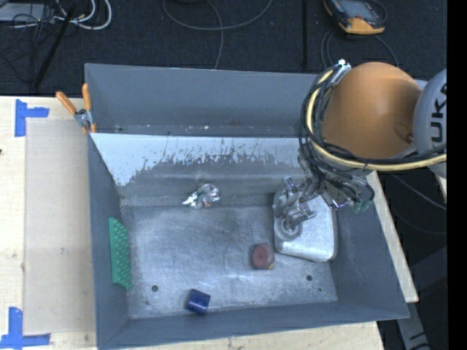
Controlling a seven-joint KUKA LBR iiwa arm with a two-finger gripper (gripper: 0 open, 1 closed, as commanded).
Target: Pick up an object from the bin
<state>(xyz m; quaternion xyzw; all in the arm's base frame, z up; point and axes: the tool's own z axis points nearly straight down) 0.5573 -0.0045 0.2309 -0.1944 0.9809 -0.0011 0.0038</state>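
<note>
Bin (219, 115): grey sheet metal, matt, floor scuffed and scratched. Foil scrap (202, 196) at 11 o'clock, crumpled, shiny. Green strip (119, 254) at 9, bumpy, probably plastic. Blue block (197, 301) at 7, glossy. Reddish-brown disc (262, 256) at 5, matt. Pale slab (314, 243) at 3, smooth, faint sheen. Gripper (292, 216): bare shiny metal.
</note>
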